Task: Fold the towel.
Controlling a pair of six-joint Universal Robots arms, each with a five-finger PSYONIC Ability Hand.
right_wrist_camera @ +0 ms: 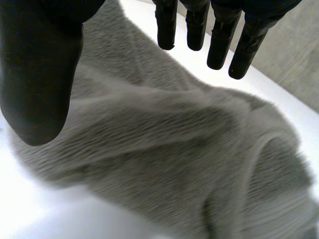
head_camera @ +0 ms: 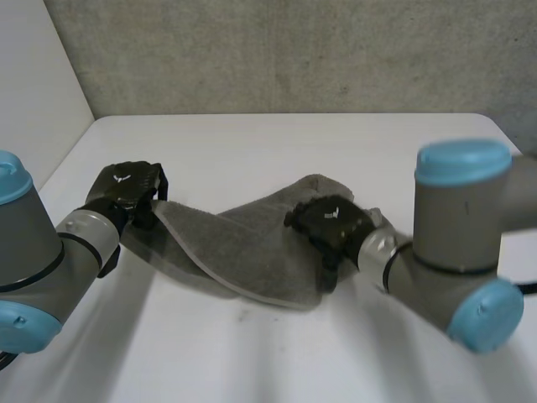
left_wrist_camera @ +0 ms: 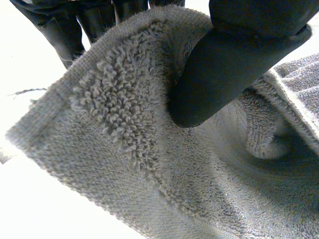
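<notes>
A grey terry towel (head_camera: 252,243) lies bunched across the middle of the white table (head_camera: 268,151). My left hand (head_camera: 127,191) holds the towel's left end a little above the table. Its thumb (left_wrist_camera: 219,74) presses the towel (left_wrist_camera: 149,164) against the fingers behind the hem, near a corner. My right hand (head_camera: 331,225) hovers over the towel's right part. There the fingers (right_wrist_camera: 219,35) and thumb (right_wrist_camera: 40,74) are straight and spread above the towel (right_wrist_camera: 174,149), holding nothing.
A grey wall (head_camera: 294,50) runs along the table's far edge. Bare table surface lies in front of and behind the towel. Both arms (head_camera: 453,243) come in low from the near corners.
</notes>
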